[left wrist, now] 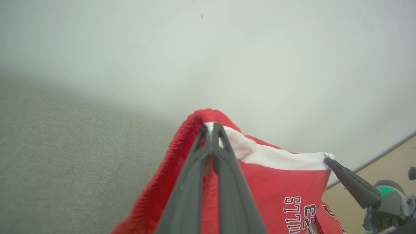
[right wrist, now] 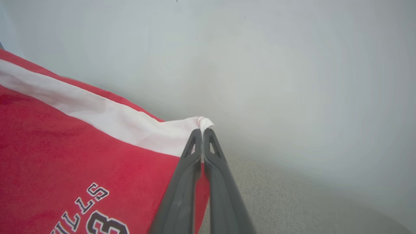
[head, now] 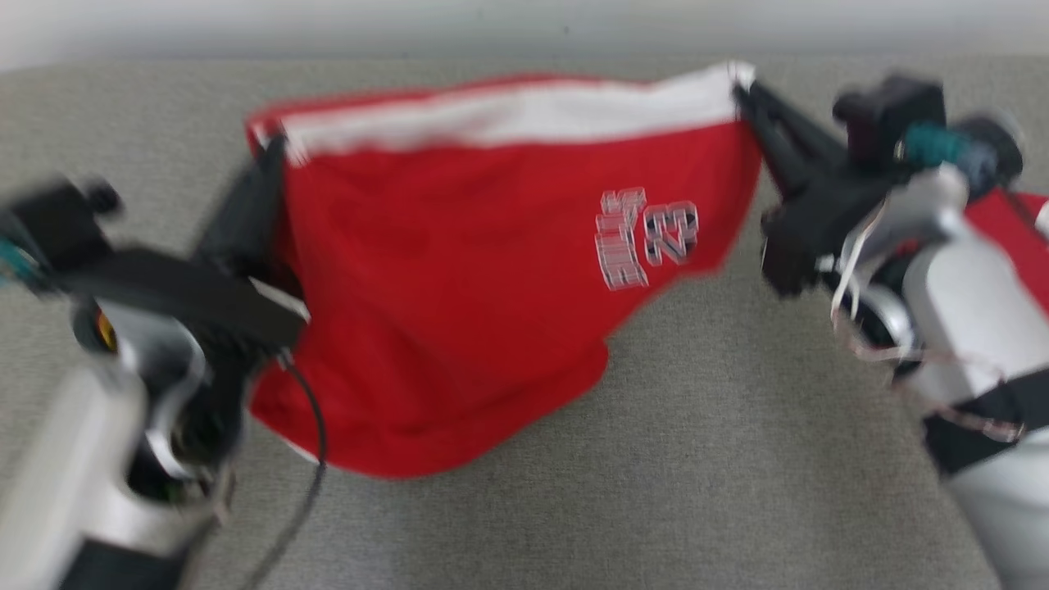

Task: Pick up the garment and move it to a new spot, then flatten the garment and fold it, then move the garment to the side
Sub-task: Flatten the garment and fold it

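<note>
Arms wide, fingers on garment corners

The left gripper and right gripper each carry two long, dark grey fingers, tapered to a point, with a triangular slot behind each tip. The left forearm and right forearm have pale silver-white shells. A black cable curves from the left wrist. The right wrist bears a teal collar, a black block and thin pale wires. A black band rings the right arm.
</note>
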Tool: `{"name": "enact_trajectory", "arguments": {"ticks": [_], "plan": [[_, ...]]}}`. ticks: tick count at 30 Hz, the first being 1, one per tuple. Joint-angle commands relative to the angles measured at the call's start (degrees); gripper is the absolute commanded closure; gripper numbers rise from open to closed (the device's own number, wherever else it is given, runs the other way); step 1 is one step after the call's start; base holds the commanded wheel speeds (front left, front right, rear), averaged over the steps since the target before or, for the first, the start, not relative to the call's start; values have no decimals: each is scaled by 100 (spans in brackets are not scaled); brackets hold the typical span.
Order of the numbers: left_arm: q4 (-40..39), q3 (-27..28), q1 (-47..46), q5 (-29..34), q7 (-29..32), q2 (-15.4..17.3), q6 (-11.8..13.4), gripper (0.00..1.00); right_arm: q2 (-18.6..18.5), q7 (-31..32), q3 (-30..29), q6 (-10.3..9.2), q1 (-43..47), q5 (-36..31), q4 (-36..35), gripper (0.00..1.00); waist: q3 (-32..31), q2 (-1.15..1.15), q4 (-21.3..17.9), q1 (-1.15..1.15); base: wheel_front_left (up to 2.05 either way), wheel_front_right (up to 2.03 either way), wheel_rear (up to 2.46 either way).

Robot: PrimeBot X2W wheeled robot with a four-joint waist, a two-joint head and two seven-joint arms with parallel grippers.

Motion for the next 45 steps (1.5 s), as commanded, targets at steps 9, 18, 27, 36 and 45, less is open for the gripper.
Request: {"name": "enact_trajectory", "arguments": {"ticks": [9, 18, 27, 36, 45], "plan": [[920, 998, -2859, -355, -355, 59, -375, 100, -268, -1011, 586, -14, -2920, -105, 1204, 100, 1463, 0, -522, 0, 0, 0, 0], [1634, 1517, -4440, -17, -1774, 36, -857, 100, -3, -2518, -390, -27, -4397, -1322, 2260, 100, 1693, 0, -497, 0, 0, 0, 0], [2401, 1121, -3611, -83, -2102, -337, -1536, 100, 103, -2876, 50, -19, -4098, -2260, 3114, 100, 1603, 0, -358, 0, 0, 0, 0], [2573, 555, -1194, 28, -2320, -572, -1739, 100, -347, -2810, 2142, -16, -2607, -577, 3052, 100, 933, 0, -371, 0, 0, 0, 0], [2218, 21, 904, 30, -2337, -680, -1728, 100, -1713, -2082, 3046, -15, -842, 954, 1220, 100, -53, 0, -346, 0, 0, 0, 0]]}}
